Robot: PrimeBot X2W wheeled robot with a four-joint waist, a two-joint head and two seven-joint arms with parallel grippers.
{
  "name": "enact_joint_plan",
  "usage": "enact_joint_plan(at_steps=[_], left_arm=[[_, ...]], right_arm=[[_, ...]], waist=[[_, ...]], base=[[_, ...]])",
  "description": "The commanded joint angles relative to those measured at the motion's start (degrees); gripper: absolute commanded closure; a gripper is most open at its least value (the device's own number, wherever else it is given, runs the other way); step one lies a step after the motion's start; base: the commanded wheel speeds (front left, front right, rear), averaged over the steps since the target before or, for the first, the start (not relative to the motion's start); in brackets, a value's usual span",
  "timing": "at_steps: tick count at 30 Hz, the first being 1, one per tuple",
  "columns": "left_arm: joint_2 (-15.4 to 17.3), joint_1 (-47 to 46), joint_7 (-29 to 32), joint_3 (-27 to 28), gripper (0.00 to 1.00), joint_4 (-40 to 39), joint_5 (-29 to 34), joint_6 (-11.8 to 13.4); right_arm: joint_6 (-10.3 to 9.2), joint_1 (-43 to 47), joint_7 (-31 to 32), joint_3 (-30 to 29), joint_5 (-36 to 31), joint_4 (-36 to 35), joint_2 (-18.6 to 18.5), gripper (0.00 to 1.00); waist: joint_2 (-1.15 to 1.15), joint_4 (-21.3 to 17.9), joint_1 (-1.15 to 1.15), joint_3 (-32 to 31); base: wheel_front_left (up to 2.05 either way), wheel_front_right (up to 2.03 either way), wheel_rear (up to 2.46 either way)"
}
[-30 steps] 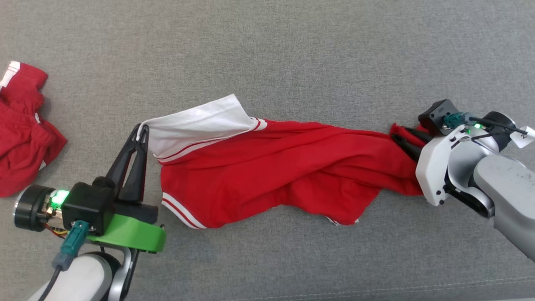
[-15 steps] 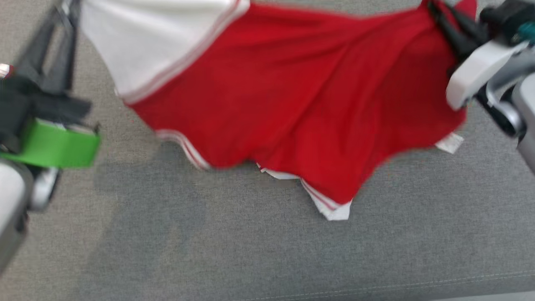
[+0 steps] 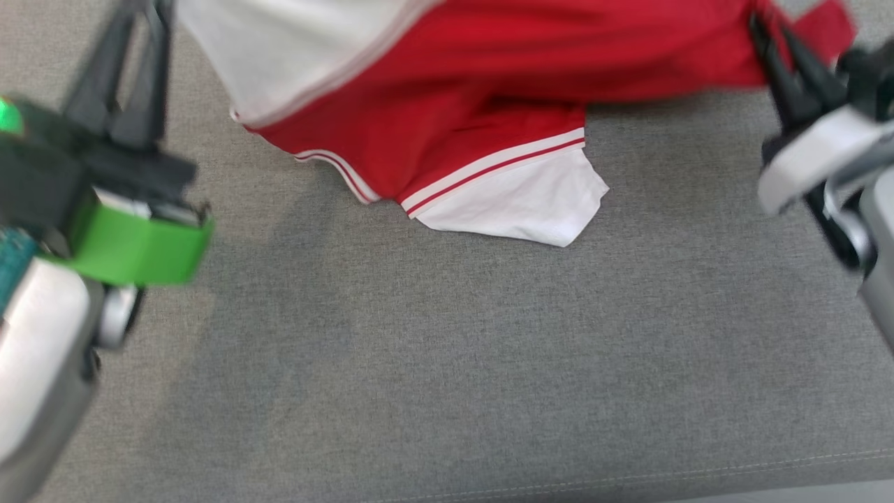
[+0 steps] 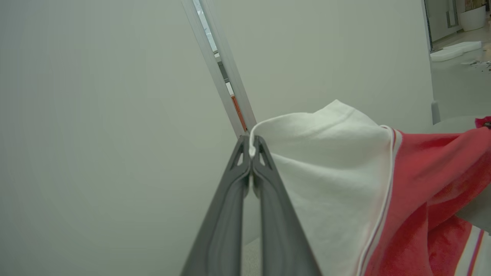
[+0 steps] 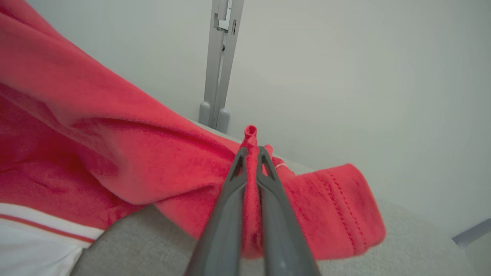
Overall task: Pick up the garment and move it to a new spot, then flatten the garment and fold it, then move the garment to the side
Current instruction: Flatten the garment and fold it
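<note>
The garment, red with white panels and striped trim, hangs stretched between my two grippers along the top of the head view. My left gripper is shut on its white corner; the left wrist view has that gripper pinching a white hem of the garment. At the upper right, my right gripper is shut on a red edge. In the right wrist view, a red fold of the garment pokes out between that gripper's tips. A white, stripe-edged flap droops onto the grey surface.
A grey fabric surface spreads below the garment, with a stitched seam near its front edge. Behind it stand a pale wall and a metal post, also seen as a post in the left wrist view.
The head camera has shifted. Both grippers have raised the garment off the surface, and the right gripper has closed on its red edge. A white flap now hangs lowest.
</note>
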Motion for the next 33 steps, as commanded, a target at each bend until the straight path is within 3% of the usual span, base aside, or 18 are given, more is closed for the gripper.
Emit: enact_joint_plan(at_steps=[1,4,5,6,12,18,24,33], left_arm=[[-0.15,3.41,-0.63,0.22,1.0,-0.41,-1.07,1.1],[-0.95,9.67,-1.14,-0.41,1.0,-0.67,-1.32,1.88],[-0.98,11.47,-1.24,-0.6,1.0,-0.13,-0.87,2.12],[-1.3,12.64,-1.33,-0.76,1.0,0.15,-0.53,2.15],[-4.25,20.3,-1.35,1.57,1.0,-1.12,0.74,3.73],[-7.63,29.88,-1.37,7.16,1.0,-3.02,1.61,4.59],[-10.94,33.99,-1.37,10.87,1.0,-2.4,3.65,1.74],[-15.09,35.14,-1.34,13.77,1.0,0.14,6.32,-2.47]], right_arm=[[-0.09,2.87,-0.95,-0.51,0.78,-0.73,-0.33,1.0],[-0.09,9.69,-2.02,-1.77,2.08,-2.04,-0.64,1.0],[-0.09,12.31,-2.21,-2.4,2.65,-2.67,-0.37,0.58],[-0.09,14.4,-2.36,-2.8,2.83,-3.32,-0.15,0.0],[-0.08,28.51,-1.31,-6.98,2.62,-10.29,0.58,0.0],[-0.08,39.62,2.12,-14.07,6.02,-21.9,3.53,0.0],[-0.07,37.97,5.97,-18.17,2.17,-26.74,4.09,0.0],[-0.08,29.75,15.23,-17.76,3.93,-21.39,6.75,0.0]], waist=[[0.0,0.02,0.0,0.41],[0.0,0.63,0.0,0.76],[0.0,0.76,0.0,0.71],[0.0,0.86,0.0,0.54],[0.0,0.51,0.0,-0.83],[0.0,-1.18,0.0,-2.77],[0.0,-0.85,0.0,-3.59],[0.0,1.56,0.0,-2.69]], base=[[0.0,0.0,0.0],[0.0,0.0,0.0],[0.0,0.0,0.0],[0.0,0.0,0.0],[0.0,0.0,0.0],[0.0,0.0,0.0],[0.0,0.0,0.0],[0.0,0.0,0.0]])
